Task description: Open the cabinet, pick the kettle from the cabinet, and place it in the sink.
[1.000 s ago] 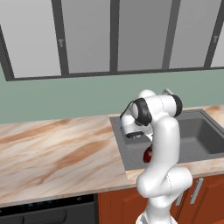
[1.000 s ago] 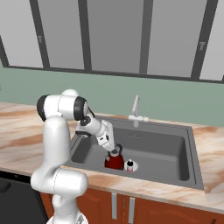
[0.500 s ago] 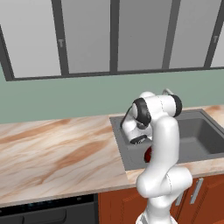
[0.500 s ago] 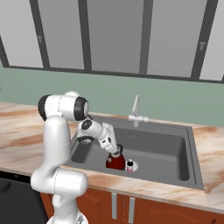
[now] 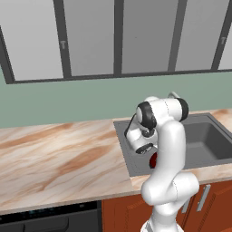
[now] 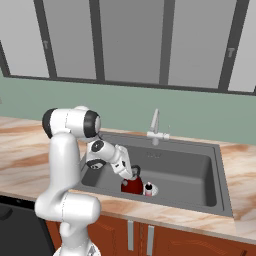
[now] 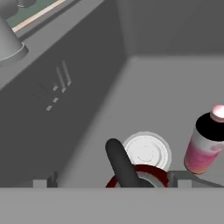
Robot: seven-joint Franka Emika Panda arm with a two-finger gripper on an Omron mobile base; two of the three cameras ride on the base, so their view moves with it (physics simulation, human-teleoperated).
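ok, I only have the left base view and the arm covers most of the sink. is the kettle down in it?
Observer: Yes, the kettle sits on the sink floor near the front wall.
Operator: Claw off it?
Observer: The claw is open just above the kettle's black handle, not gripping.
Operator: Anything else in there?
Observer: A small pink bottle with a dark band stands right beside the kettle.

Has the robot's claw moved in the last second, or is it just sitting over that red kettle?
Yes. In the right base view the open gripper has dipped slightly lower over the kettle, which sits on the sink floor, unmoved relative to the faucet.
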